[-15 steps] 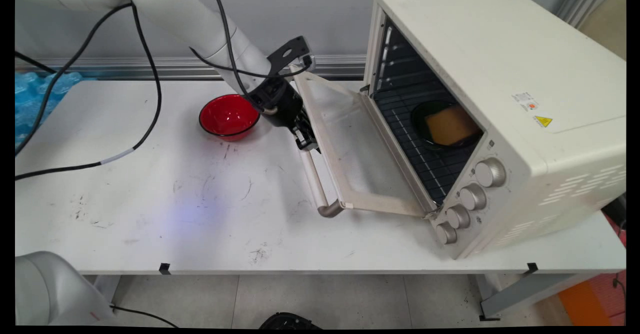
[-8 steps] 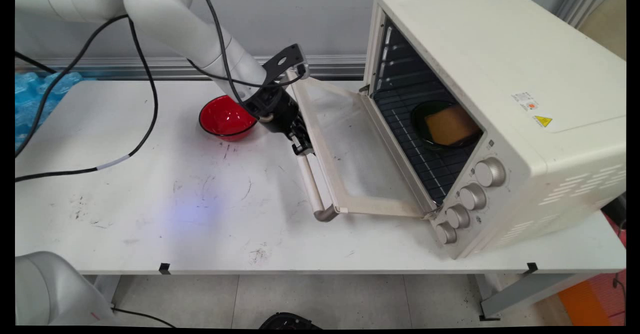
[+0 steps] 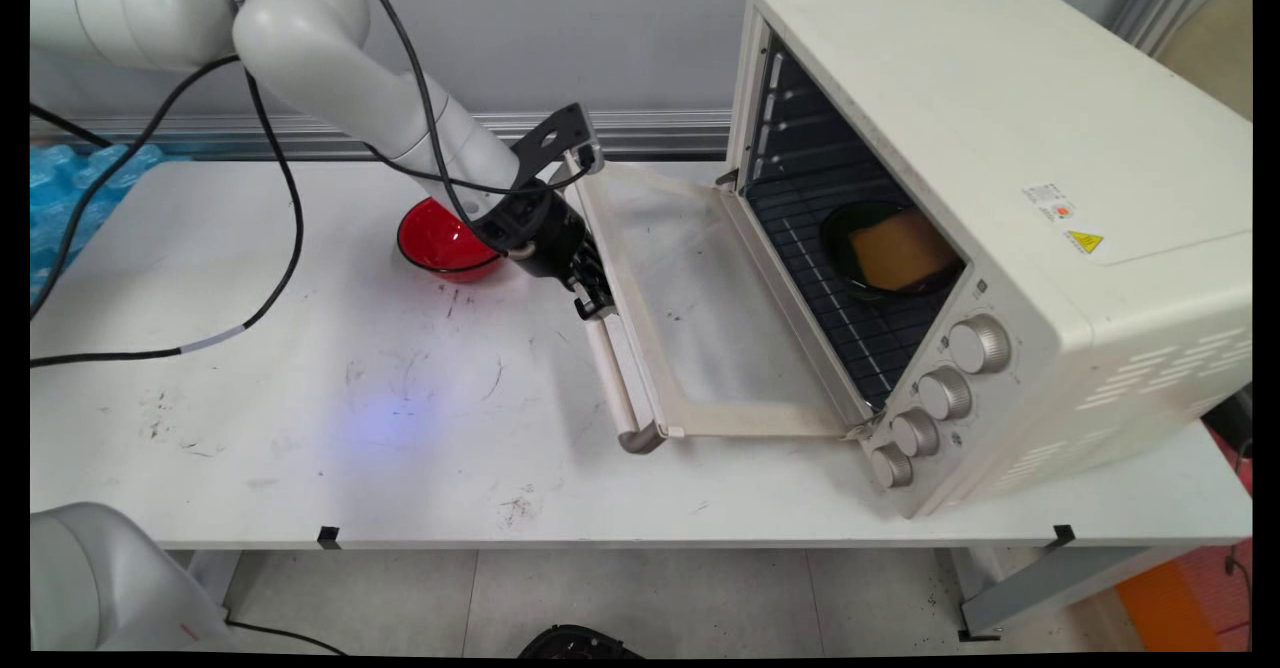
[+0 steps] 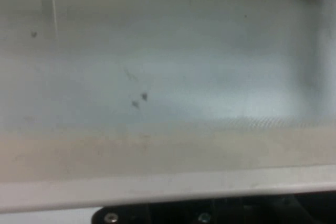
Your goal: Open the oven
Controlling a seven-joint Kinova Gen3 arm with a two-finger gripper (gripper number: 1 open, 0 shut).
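A cream toaster oven (image 3: 1000,148) stands on the right of the white table (image 3: 300,428). Its door (image 3: 700,328) hangs open, nearly level. My gripper (image 3: 592,300) is shut on the middle of the door's handle (image 3: 615,388), coming in from the left. Inside the oven, on the rack, a black dish (image 3: 840,238) holds a yellow block (image 3: 900,248). A red bowl (image 3: 435,238) sits just left of my gripper, partly hidden by the arm. The hand view is filled by the door's glass (image 4: 168,66) and its pale frame (image 4: 168,187).
Black cables (image 3: 270,278) trail from the arm across the table's left half. A blue package (image 3: 60,198) lies at the far left edge. Several knobs (image 3: 945,393) line the oven's front, right of the door's hinge.
The oven door has swung further down and its handle has moved left and lower, with my gripper holding it. The arm now covers more of the red bowl.
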